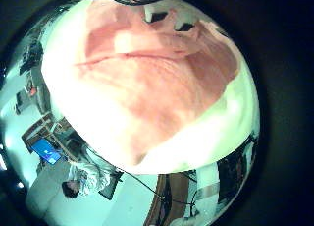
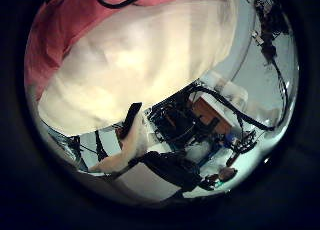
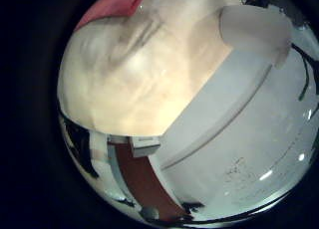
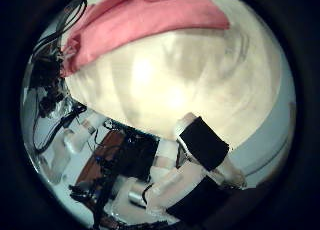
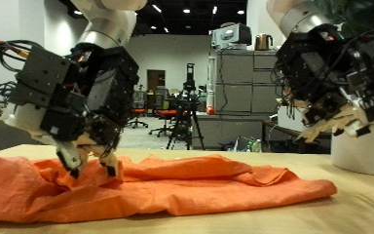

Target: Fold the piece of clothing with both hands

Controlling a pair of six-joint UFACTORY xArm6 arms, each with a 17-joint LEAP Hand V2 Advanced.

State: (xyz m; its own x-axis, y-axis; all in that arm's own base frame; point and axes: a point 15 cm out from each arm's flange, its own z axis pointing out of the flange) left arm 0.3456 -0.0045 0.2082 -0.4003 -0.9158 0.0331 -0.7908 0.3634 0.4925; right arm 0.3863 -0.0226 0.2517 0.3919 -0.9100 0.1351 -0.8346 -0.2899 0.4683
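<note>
An orange piece of clothing point(image 5: 162, 185) lies crumpled and spread across the light wooden table point(image 5: 278, 213). My left hand point(image 5: 73, 97) hangs over its thicker end, with straight fingers point(image 5: 73, 168) pointing down and touching the cloth. The cloth fills the left little finger side palm view point(image 1: 147, 79) and shows beside the table in the left thumb side palm view point(image 2: 70, 30). My right hand point(image 5: 330, 73) is raised above the table past the cloth's thin end, fingers relaxed and holding nothing. The cloth shows in the right thumb side palm view point(image 4: 130, 25) and at the edge of the right little finger side palm view point(image 3: 115, 5).
A white round container point(image 5: 365, 146) stands on the table under my right hand, and it also shows in the right little finger side palm view point(image 3: 254, 40). Grey cabinets point(image 5: 239, 88) and office chairs stand behind the table.
</note>
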